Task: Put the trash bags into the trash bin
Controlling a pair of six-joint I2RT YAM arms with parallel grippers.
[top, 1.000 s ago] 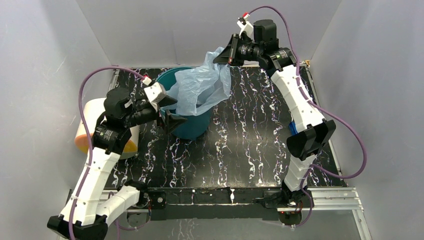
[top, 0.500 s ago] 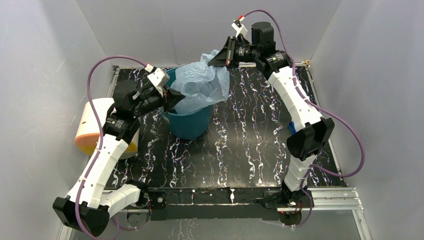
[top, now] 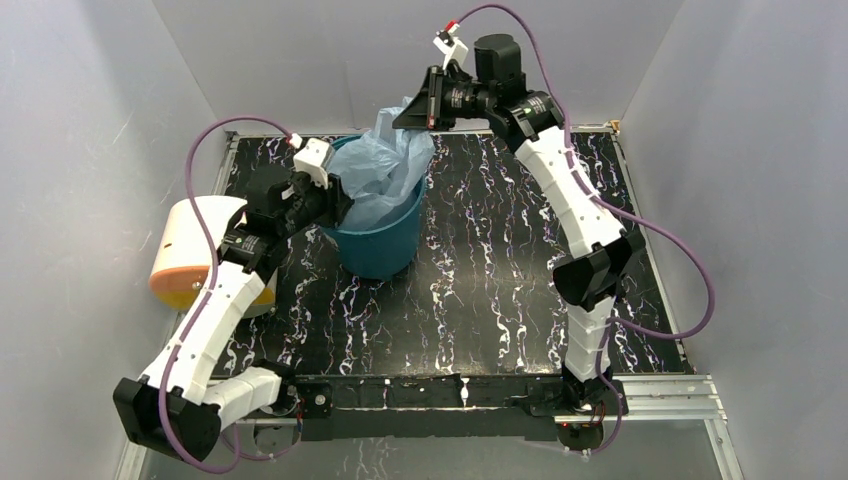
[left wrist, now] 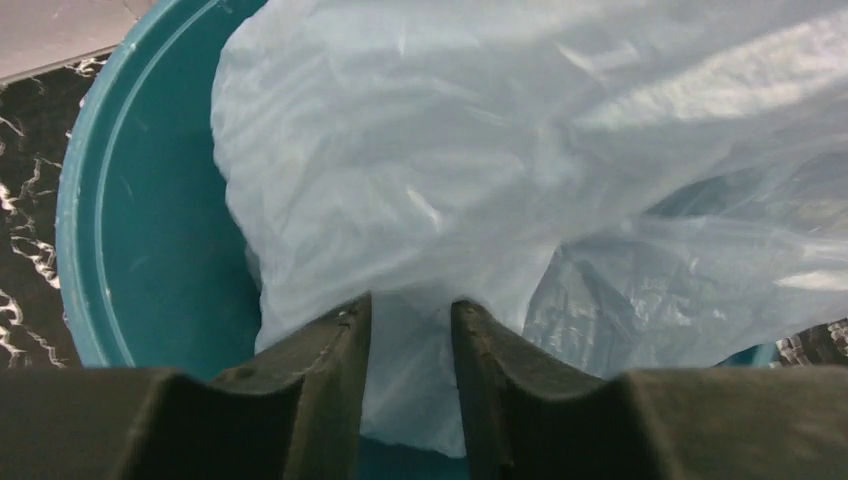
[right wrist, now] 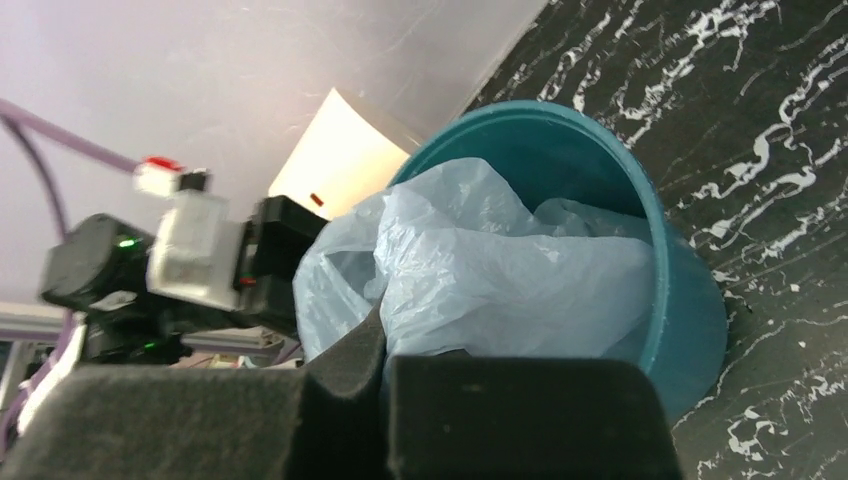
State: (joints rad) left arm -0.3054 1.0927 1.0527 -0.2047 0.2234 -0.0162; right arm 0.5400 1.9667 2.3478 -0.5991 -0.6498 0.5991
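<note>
left arm (top: 205,322): white moulded shells with rows of small dark dots, joined by rounded black housings.
right arm (top: 572,195): the same white shells, a bulky black elbow block, a black cylindrical motor near the wrist.
purple cable (top: 215,135): one per arm, looping loose from base to wrist.
small white box with a red tip (top: 312,158): one at each wrist.
left claw (left wrist: 410,305): dark matte fingers, ridged inner faces.
right claw (right wrist: 385,345): black, foam-like pads.
green light (right wrist: 121,241): on the left arm's black housing.
</note>
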